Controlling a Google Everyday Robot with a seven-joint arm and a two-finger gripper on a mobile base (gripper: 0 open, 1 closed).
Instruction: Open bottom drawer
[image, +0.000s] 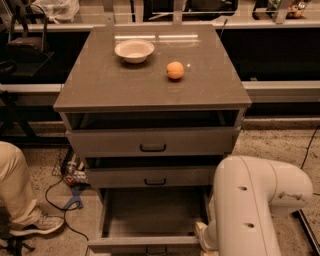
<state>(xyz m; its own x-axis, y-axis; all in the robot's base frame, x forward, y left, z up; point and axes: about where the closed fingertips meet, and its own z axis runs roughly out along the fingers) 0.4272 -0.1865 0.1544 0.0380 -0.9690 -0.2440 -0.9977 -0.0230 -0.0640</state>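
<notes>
The claw (202, 236) sits low at the frame's bottom edge, just beside the right front corner of the bottom drawer (150, 215). It is mostly hidden behind the bulky white arm (250, 210). What shows there is probably the claw or its wrist, and whether it is open or closed cannot be told, though it is not gripping the handle.

The bottom drawer stands well out from the cabinet, its plain grey tray exposed and bare, its front panel running along the bottom of the view. By the look of it the opening is essentially done. At most a last bit of travel and a withdrawal of the claw would remain.

Above it, the middle drawer (155, 176) and top drawer (152, 141) sit much further in, with a dark gap over each. On the cabinet's surface (110, 90) rest a pale bowl (134, 50) and an orange fruit (175, 70), a little apart.
</notes>
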